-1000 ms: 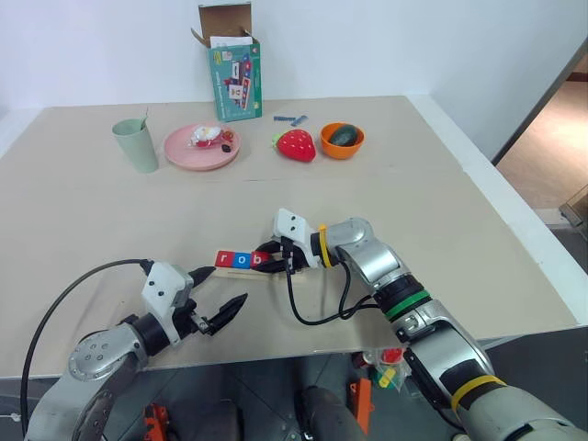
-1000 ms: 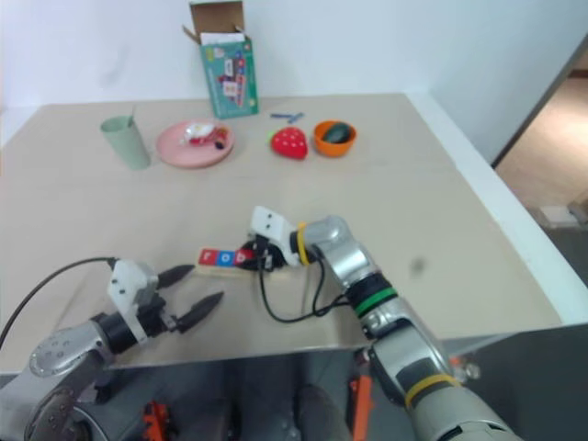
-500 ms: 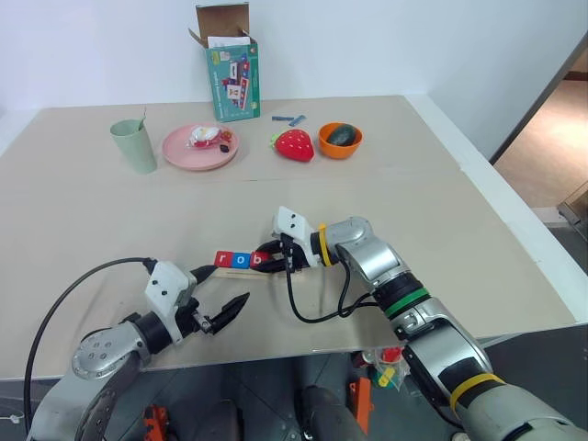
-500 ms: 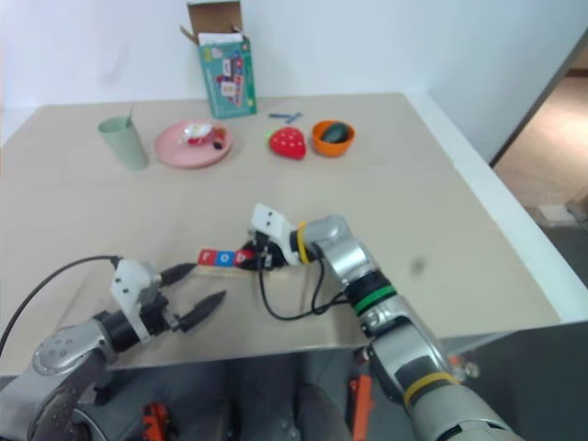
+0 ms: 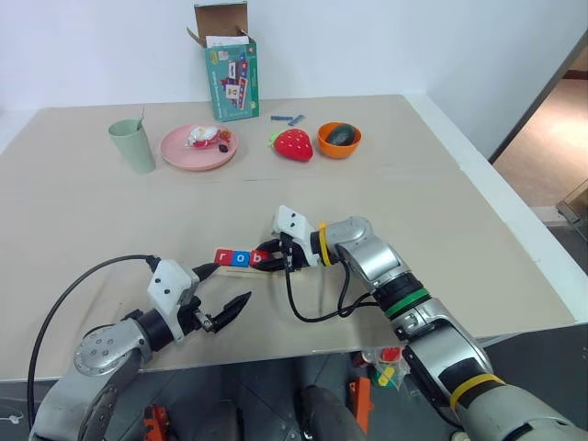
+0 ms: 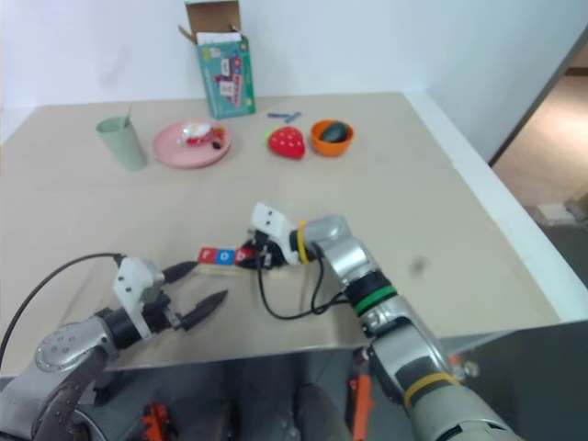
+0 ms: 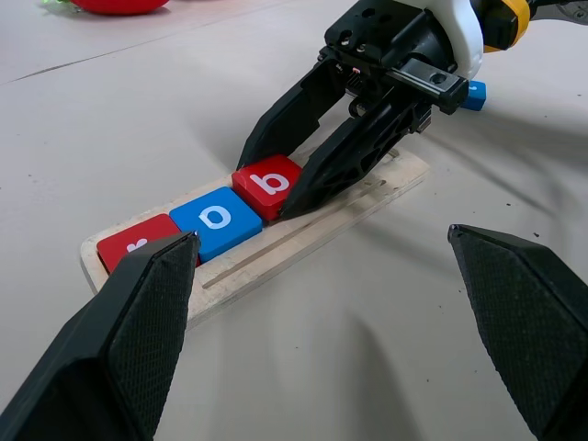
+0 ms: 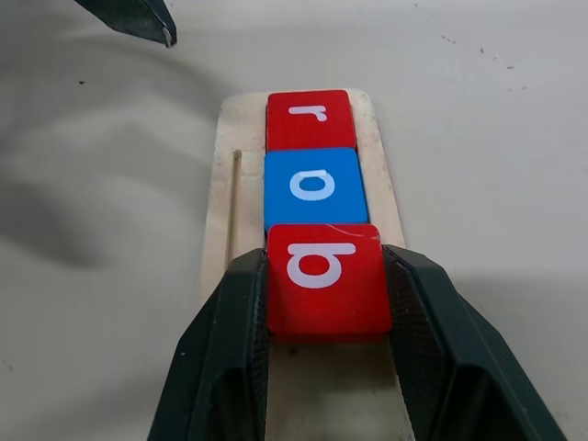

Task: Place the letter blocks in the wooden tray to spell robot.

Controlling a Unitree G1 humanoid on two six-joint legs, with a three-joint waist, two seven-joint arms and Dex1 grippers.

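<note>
My left gripper (image 5: 223, 286) hangs just over the table (image 5: 478, 230) near its front edge, fingers spread wide with nothing between them, pointing toward the tray (image 7: 367, 197). The tray lies on the table just beyond those fingertips, well in front of the cup (image 5: 131, 145), plate (image 5: 184, 152), box (image 5: 232, 78), strawberry (image 5: 294, 144) and orange bowl (image 5: 340, 140) along the far side. Three blocks sit in it, touching in a row: a red r (image 8: 310, 118) at the end nearest my left gripper, a blue o (image 8: 314, 186) next to it, then a red b (image 8: 325, 278). My right gripper (image 8: 327, 322) reaches in from the other end of the tray, its two black fingers pressed on either side of the b, clamping it as it rests flat on the wood against the o. The part of the tray under my right fingers is bare. A small blue block (image 7: 473, 95) lies on the table just past my right wrist, beside the tray's far end; I cannot read its letter.
</note>
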